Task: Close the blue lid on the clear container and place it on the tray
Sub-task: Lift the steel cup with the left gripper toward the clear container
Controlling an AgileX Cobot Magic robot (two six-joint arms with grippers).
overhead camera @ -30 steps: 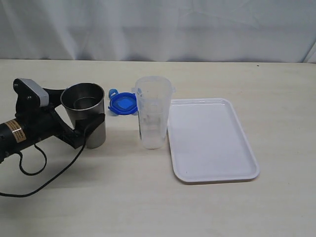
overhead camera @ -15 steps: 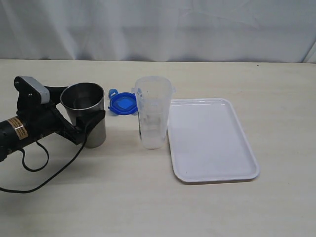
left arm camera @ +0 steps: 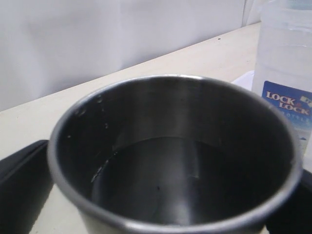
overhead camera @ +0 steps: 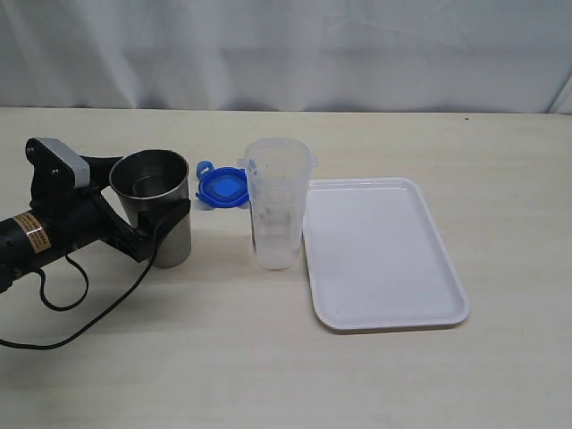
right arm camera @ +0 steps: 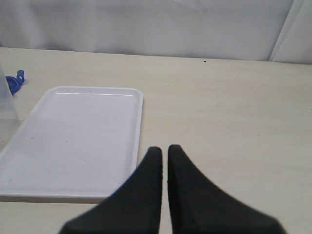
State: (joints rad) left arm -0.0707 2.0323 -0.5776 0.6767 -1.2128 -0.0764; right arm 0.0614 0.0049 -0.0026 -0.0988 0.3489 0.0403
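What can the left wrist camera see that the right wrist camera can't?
Only the left wrist view: the steel cup, seen from above with the left gripper's fingers on either side, and the blue label on the clear container. Only the right wrist view: most of the white tray, bare, a bit of the blue lid, and the right gripper, its fingers nearly together and holding nothing. Both: the clear container (just an edge in the right one), the pale table and the white curtain behind.
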